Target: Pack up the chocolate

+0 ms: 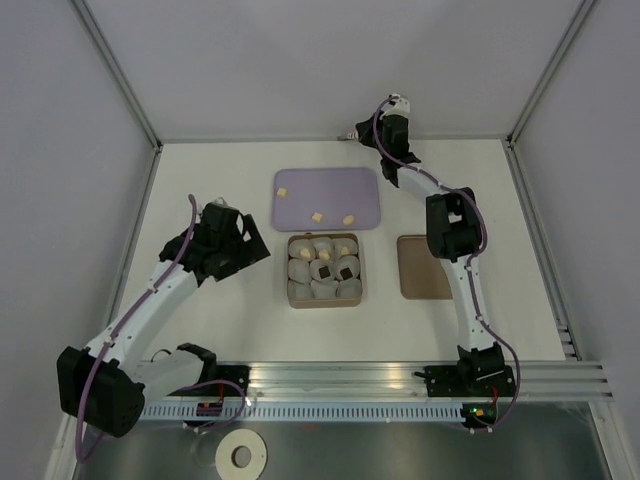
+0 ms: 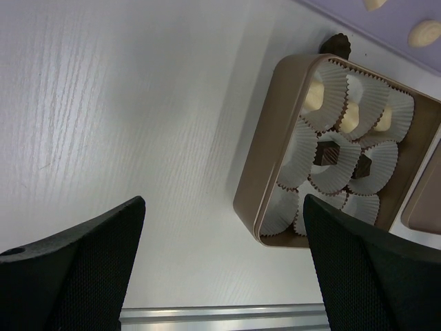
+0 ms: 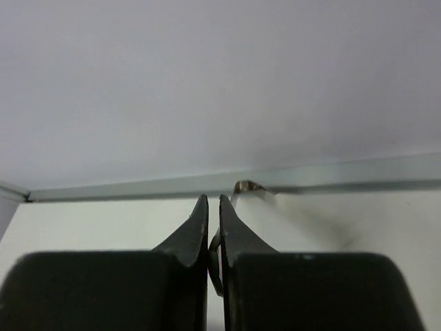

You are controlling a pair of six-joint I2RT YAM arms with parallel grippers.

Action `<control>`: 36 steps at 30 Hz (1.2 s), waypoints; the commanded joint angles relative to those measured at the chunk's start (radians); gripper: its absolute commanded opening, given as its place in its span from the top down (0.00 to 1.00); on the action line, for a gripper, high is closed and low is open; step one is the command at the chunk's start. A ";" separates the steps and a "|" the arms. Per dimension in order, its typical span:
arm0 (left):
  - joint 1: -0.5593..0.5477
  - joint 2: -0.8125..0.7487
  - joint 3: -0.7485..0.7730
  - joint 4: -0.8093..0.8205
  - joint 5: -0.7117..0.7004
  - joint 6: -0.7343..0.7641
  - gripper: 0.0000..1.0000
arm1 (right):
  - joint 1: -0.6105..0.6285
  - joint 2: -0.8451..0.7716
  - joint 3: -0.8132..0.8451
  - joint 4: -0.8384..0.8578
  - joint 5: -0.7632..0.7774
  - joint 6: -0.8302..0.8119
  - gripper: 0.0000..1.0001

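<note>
Top external view: chocolate (image 1: 317, 217), three pale pieces, lies on purple tray (image 1: 360, 185) at 12 o'clock of box (image 1: 326, 304). Others, dark and pale, sit in the box's paper cups (image 1: 300, 270). Left fingers (image 2: 89, 262) released, at 9 o'clock of box. Right fingers (image 3: 196, 234) clenched together at far counter (image 1: 200, 180) edge.
</note>
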 commanded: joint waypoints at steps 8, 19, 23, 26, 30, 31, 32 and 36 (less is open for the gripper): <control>-0.005 -0.027 0.228 -0.279 0.014 -0.088 0.00 | -0.012 -0.675 -0.200 -0.787 0.209 -0.296 1.00; -0.004 -0.015 0.288 -0.454 0.071 -0.172 0.00 | -0.109 -0.687 -0.044 -1.645 0.030 -0.144 1.00; -0.005 -0.015 0.273 -0.491 0.086 -0.234 0.00 | -0.164 -0.549 0.124 -1.713 -0.083 -0.110 0.99; -0.005 -0.007 0.268 -0.517 0.094 -0.261 0.00 | -0.179 -0.475 0.140 -1.640 -0.101 -0.113 0.95; -0.005 0.027 0.251 -0.548 0.140 -0.265 0.00 | -0.198 -0.409 0.134 -1.541 -0.092 -0.115 0.87; -0.005 0.028 0.242 -0.566 0.143 -0.265 0.00 | -0.201 -0.394 0.137 -1.515 -0.092 -0.116 0.82; -0.005 0.033 0.237 -0.572 0.147 -0.263 0.00 | -0.202 -0.360 0.146 -1.511 -0.089 -0.118 0.80; -0.005 0.041 0.259 -0.615 0.140 -0.255 0.00 | -0.202 -0.317 0.176 -1.463 -0.069 -0.110 0.54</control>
